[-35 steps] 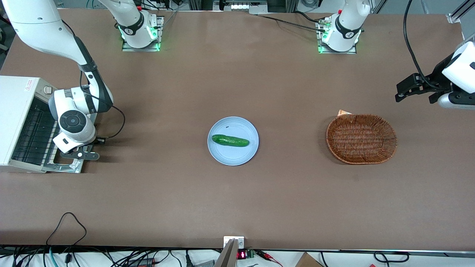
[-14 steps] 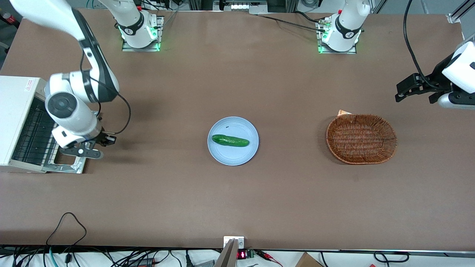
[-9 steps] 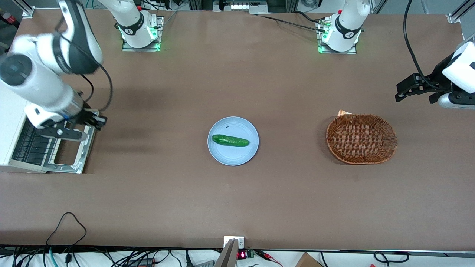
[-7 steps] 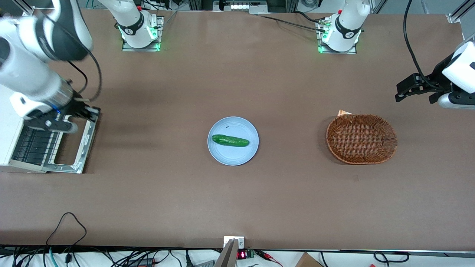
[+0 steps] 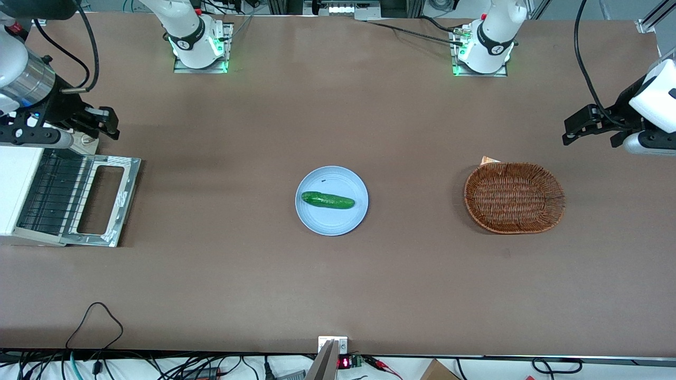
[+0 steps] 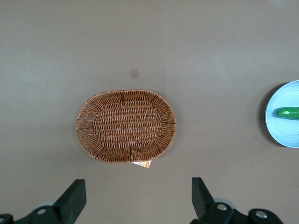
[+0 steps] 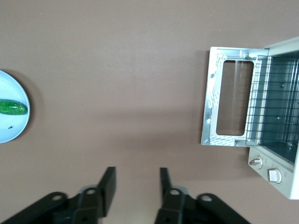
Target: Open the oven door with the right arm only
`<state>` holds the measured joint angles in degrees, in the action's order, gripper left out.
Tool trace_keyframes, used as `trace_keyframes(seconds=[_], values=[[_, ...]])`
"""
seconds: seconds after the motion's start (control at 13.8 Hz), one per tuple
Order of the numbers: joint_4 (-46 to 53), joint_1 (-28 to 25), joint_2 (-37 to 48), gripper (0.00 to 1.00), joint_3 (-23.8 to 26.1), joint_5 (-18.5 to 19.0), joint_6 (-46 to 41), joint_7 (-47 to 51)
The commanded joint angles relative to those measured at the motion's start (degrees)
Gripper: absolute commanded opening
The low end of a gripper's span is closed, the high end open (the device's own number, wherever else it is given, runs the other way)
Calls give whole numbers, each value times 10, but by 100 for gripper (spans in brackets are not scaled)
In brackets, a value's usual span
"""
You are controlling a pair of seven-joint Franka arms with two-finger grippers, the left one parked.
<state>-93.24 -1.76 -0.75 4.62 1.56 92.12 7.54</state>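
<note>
already the oven door [image 5: 103,201] is lying flat on the table in front of the oven [image 5: 16,192]. the gripper [image 7: 136,187] is hanging above, apart from it, fingers parted and holding nothing; a clean upward retreat is finishing things best.

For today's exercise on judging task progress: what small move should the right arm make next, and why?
Probably none beyond holding clear: the oven door already lies flat open in front of the oven, wire rack exposed. The gripper, fingers open and empty, hangs above bare table beside the oven.
</note>
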Motion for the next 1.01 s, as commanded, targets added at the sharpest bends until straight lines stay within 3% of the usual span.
trace_keyframes(seconds=[0.0, 0.94], values=[[17, 0, -6, 100, 0, -9, -13, -21], [19, -1, -9, 100, 1, -5, -12, -31]])
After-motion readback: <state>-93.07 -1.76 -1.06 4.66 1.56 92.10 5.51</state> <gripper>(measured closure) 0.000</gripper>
